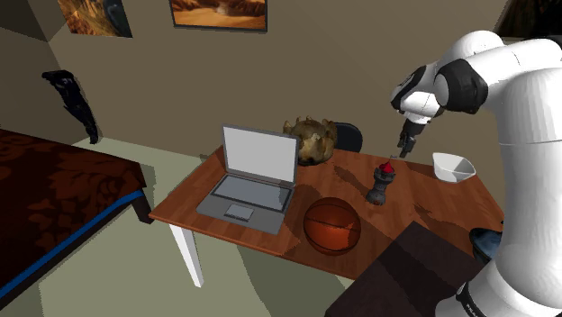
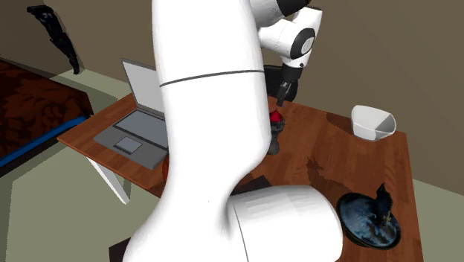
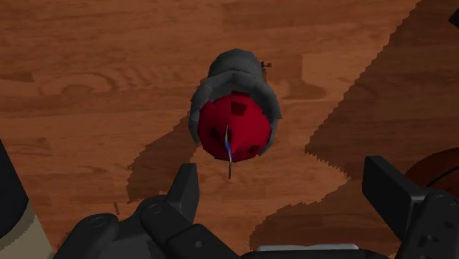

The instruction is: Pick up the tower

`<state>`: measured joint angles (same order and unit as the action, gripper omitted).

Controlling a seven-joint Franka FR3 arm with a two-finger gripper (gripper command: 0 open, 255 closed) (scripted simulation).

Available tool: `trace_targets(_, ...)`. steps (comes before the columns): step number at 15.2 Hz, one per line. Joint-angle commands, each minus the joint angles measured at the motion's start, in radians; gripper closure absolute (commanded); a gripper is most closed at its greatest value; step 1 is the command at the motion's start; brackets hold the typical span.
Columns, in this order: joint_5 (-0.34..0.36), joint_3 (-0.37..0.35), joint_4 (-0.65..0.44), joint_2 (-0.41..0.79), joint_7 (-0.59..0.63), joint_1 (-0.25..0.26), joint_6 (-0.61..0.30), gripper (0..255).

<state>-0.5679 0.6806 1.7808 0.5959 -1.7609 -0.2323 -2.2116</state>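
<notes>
The tower (image 1: 382, 185) is a small dark grey turret with a red top, standing upright on the wooden table (image 1: 270, 225) between the laptop and the white bowl. In the wrist view I look down on its red cap (image 3: 232, 126). My gripper (image 3: 283, 176) hangs above it, open, with the fingers (image 3: 186, 184) wide apart and touching nothing. In the shoulder view the gripper (image 1: 407, 144) is above and a little behind the tower. In the second exterior view the tower (image 2: 276, 128) peeks out beside the arm, below the gripper (image 2: 283, 95).
An open laptop (image 1: 248, 176) sits at the table's left in the shoulder view, with a basketball (image 1: 331, 225) near the front edge. A white bowl (image 1: 453, 167) and a brown lump (image 1: 311, 138) stand at the back. A dark plate (image 2: 368, 216) lies near the stand. A bed (image 1: 54, 198) is far left.
</notes>
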Motion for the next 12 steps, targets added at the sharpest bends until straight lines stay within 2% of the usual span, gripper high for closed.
trace_targets(1, -0.034, -0.039, -0.106, 0.086, -0.039, -0.064, 0.029, 0)
trace_targets(2, -0.042, -0.051, -0.142, 0.113, -0.048, -0.084, 0.038, 0)
trace_targets(11, -0.082, -0.086, -0.142, 0.176, -0.075, -0.106, -0.021, 0)
trace_targets(12, -0.082, -0.087, -0.146, 0.178, -0.074, -0.107, -0.019, 255)
